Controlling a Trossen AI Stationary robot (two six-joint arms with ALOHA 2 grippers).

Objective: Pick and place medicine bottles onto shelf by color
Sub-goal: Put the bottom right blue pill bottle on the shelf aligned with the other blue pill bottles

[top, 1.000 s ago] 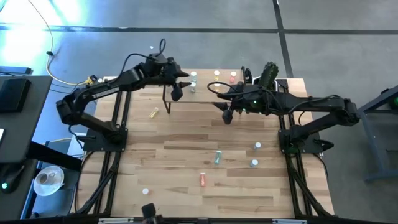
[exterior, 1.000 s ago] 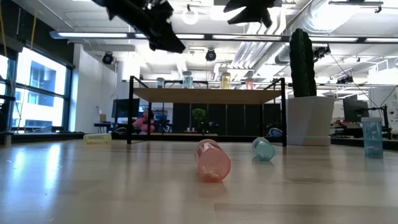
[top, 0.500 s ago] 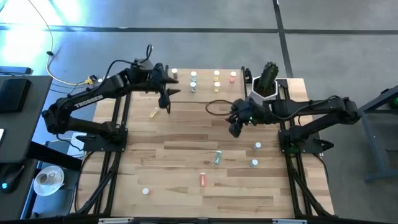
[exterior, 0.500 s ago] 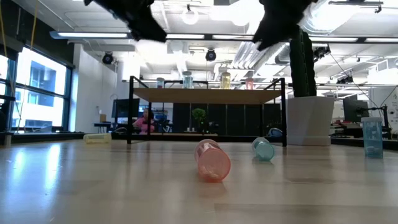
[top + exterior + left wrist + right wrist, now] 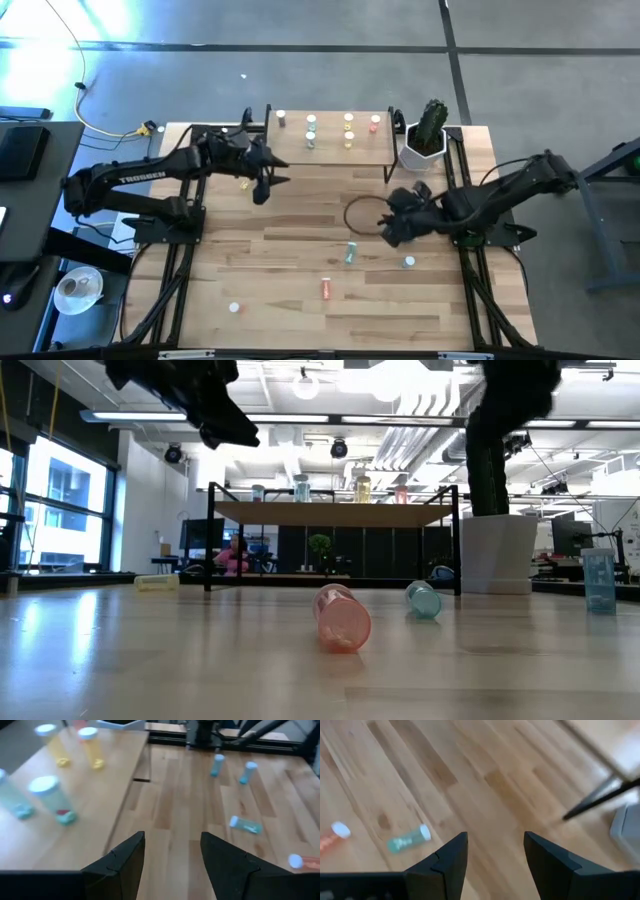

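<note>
dark left tool point(image 5: 170, 865) and right tool point(image 5: 495, 862) both gape empty; left arm hides the yellow bottle.

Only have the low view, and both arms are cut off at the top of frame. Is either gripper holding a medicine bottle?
Observer: No. The left wrist view shows the left gripper open, with nothing between its fingers.
Operator: Right one?
Observer: The right gripper is open and empty too, over bare tabletop near a small green bottle lying on its side.
Operator: I count four on the shelf.
Observer: The high view shows six small bottles standing on the low light-wood shelf.
</note>
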